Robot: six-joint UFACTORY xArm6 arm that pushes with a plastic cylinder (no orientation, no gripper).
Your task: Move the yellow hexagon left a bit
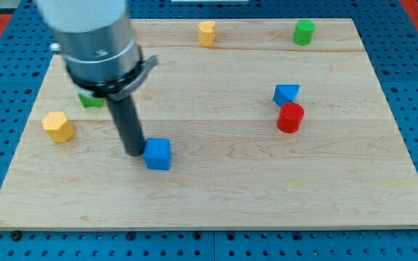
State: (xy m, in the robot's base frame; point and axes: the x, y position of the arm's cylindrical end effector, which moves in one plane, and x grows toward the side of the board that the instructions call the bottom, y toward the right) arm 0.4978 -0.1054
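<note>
A yellow heart stands near the top edge of the wooden board, about at the centre. The yellow hexagon sits at the view's left. My tip is low on the board's left half, a little below and right of the yellow hexagon. It touches the left side of a blue cube.
A green cylinder stands at the top right. A blue wedge-like block sits right of centre with a red cylinder just below it. A green block is partly hidden behind the arm at the left.
</note>
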